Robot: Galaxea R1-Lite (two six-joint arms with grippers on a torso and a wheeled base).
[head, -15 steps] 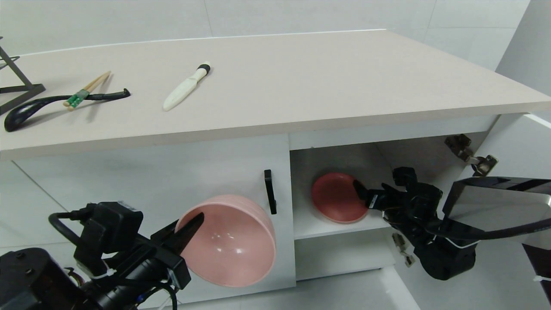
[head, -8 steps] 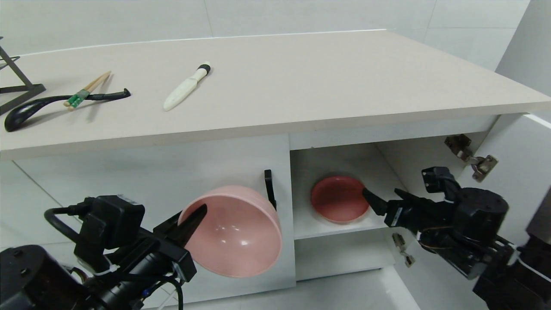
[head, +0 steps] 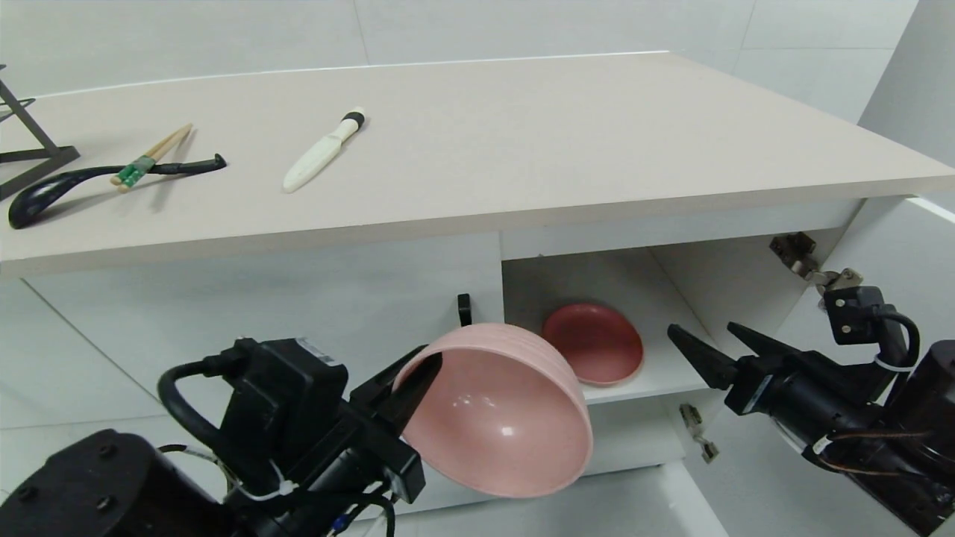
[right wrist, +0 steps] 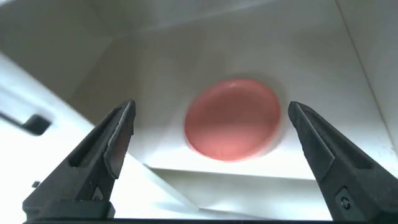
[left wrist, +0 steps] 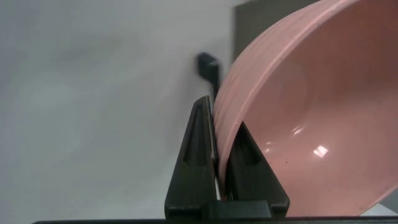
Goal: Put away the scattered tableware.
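My left gripper (head: 418,377) (left wrist: 219,146) is shut on the rim of a large pink bowl (head: 500,418) (left wrist: 298,106), held tilted in front of the cabinet, low and near the open compartment. A red plate (head: 595,342) (right wrist: 233,118) lies on the shelf (head: 642,377) inside the open cabinet. My right gripper (head: 712,339) (right wrist: 211,134) is open with nothing between its fingers, just outside the compartment to the right of the plate. On the countertop (head: 477,149) lie a cream knife (head: 321,151), a black spoon (head: 89,183) and wooden chopsticks (head: 149,155).
The left cabinet door with a black handle (head: 464,307) is closed behind the bowl. The right door stands swung open, with its hinges (head: 813,268) at the cabinet's right side. A black rack (head: 30,149) sits at the counter's far left.
The right gripper drew back from the red plate on the shelf and out of the cabinet. The left gripper carried the pink bowl rightward toward the open compartment.
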